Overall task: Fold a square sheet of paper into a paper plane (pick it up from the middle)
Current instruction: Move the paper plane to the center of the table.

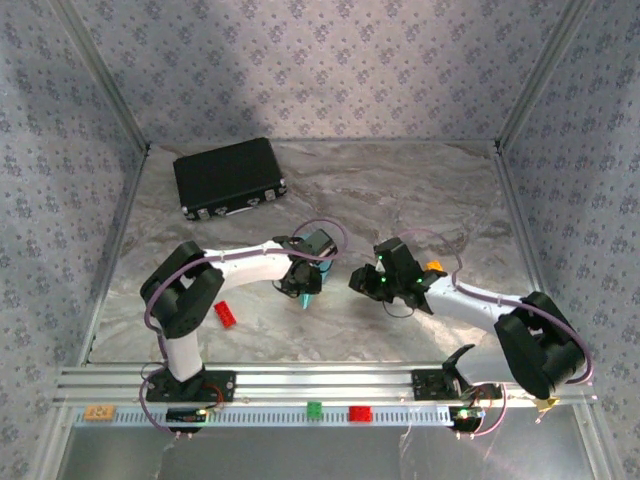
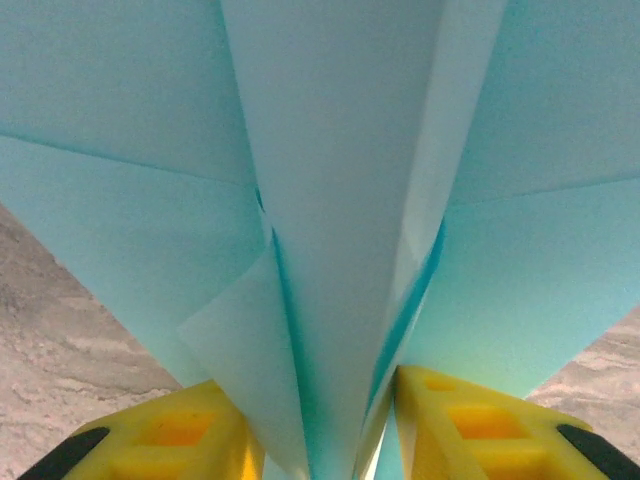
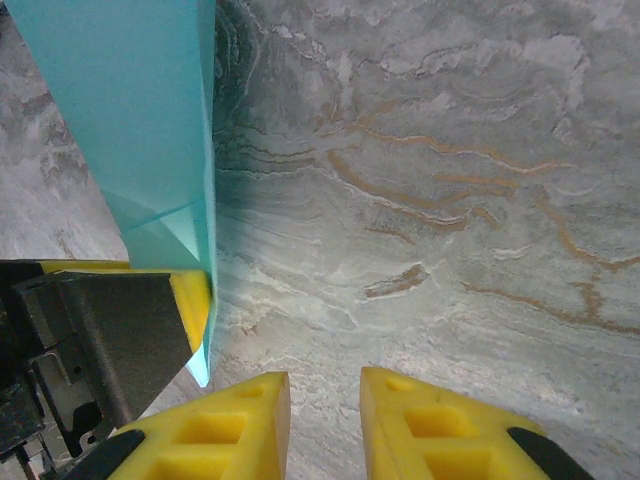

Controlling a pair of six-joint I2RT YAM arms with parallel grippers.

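Observation:
The light-blue sheet of paper is folded into a pointed paper plane (image 1: pixel 305 293) that lies with its nose to the front under my left gripper (image 1: pixel 303 280) at mid table. In the left wrist view its layers (image 2: pixel 330 200) fan out between my yellow fingers (image 2: pixel 200 430). The jaws stand apart and a slit of light shows beside the right one. My right gripper (image 1: pixel 372 283) hovers just right of it, open and empty (image 3: pixel 325 385) over bare table. From there the plane (image 3: pixel 130 120) shows at the left, against the left gripper's finger (image 3: pixel 190 300).
A black case (image 1: pixel 230 177) lies at the back left. A small red brick (image 1: pixel 225 314) sits by the left arm's base. A green brick (image 1: pixel 314 409) and a red one (image 1: pixel 359 413) rest on the front rail. The marbled table (image 1: pixel 420 190) is walled in.

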